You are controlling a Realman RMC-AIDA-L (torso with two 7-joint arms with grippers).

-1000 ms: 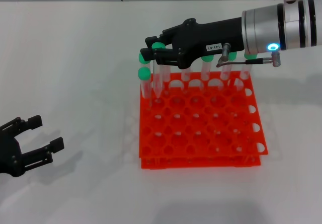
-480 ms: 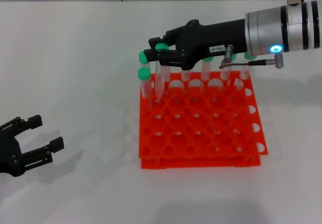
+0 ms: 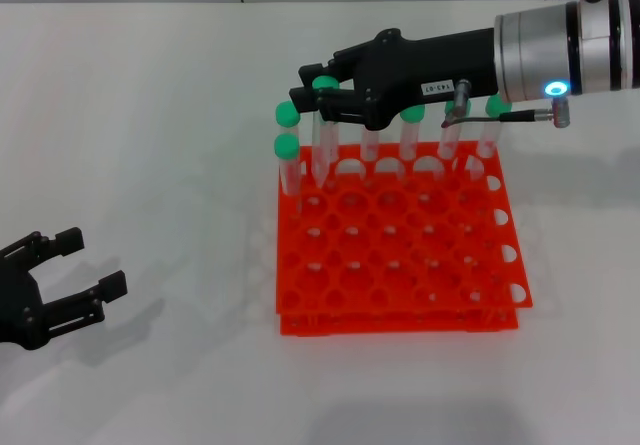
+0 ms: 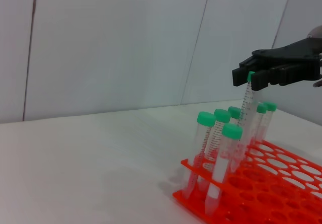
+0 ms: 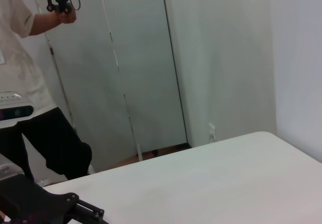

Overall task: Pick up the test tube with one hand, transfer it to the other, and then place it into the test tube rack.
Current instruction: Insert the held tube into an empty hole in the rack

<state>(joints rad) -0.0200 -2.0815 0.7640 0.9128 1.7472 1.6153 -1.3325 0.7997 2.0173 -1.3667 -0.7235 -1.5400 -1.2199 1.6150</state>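
Observation:
My right gripper [image 3: 312, 89], black with a small white label, is shut on the green cap of the test tube [image 3: 319, 150]. It holds the tube nearly upright over the back left part of the orange-red test tube rack [image 3: 400, 265]. The tube's lower end reaches the rack's top tier; whether it sits in a hole I cannot tell. The left wrist view shows the same right gripper [image 4: 251, 76], the test tube [image 4: 244, 105] and the rack [image 4: 266, 183]. My left gripper [image 3: 75, 265] rests open and empty at the table's near left, far from the rack.
Several other green-capped tubes [image 3: 287, 160] stand in the rack's back row and left corner, close around the held one. A thin metal rod [image 3: 500, 117] juts from the right wrist above the back row. White table [image 3: 160, 115] spreads left of the rack.
My right gripper has shifted slightly right with the tube still in it. The left arm has not moved.

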